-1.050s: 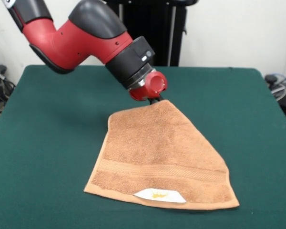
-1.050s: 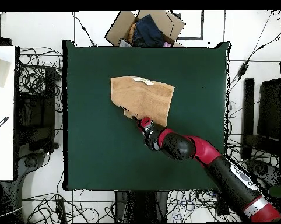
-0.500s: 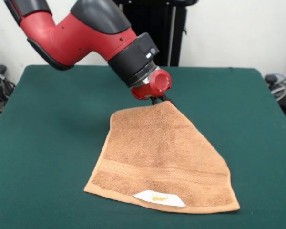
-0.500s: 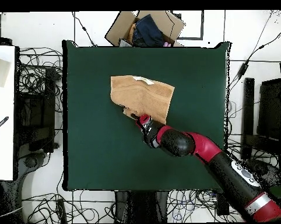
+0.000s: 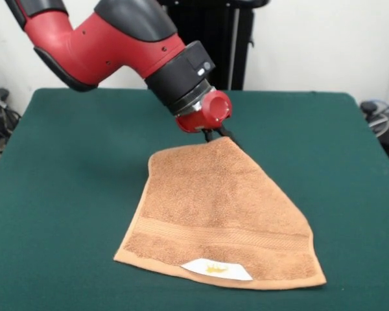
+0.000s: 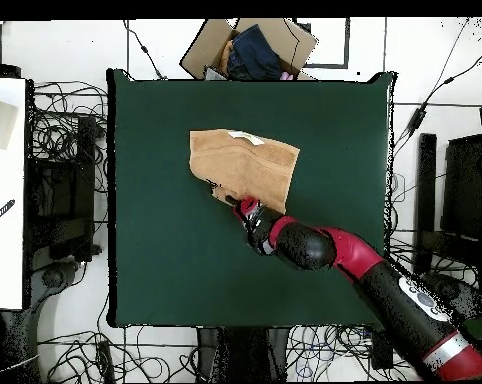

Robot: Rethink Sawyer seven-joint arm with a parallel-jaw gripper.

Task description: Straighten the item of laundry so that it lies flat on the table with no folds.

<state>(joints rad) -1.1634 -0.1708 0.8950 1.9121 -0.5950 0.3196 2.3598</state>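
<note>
Front view shows the job is only partly done. The small orange-tan hand towel (image 5: 220, 214) lies near the middle of the dark green tabletop (image 5: 65, 181), but it is not a neat rectangle yet. Its near edge lies wide and flat, with a woven band (image 5: 220, 234) running across just above it and a white label with a yellow mark (image 5: 215, 268) at the edge. Farther back the towel gets narrow and comes up to a point, so one side looks folded under or pulled in. That point sits right at the robot's hand (image 5: 215, 135), which is open just above the towel's far corner, with the dark tips under the red knob not gripping the cloth. Overhead view shows the same thing: the towel (image 6: 247, 165) has one straight edge and one slanted edge, with the hand (image 6: 235, 203) at its ragged corner. I think the towel has to be pulled out until all corners show and it lies flat.
</note>
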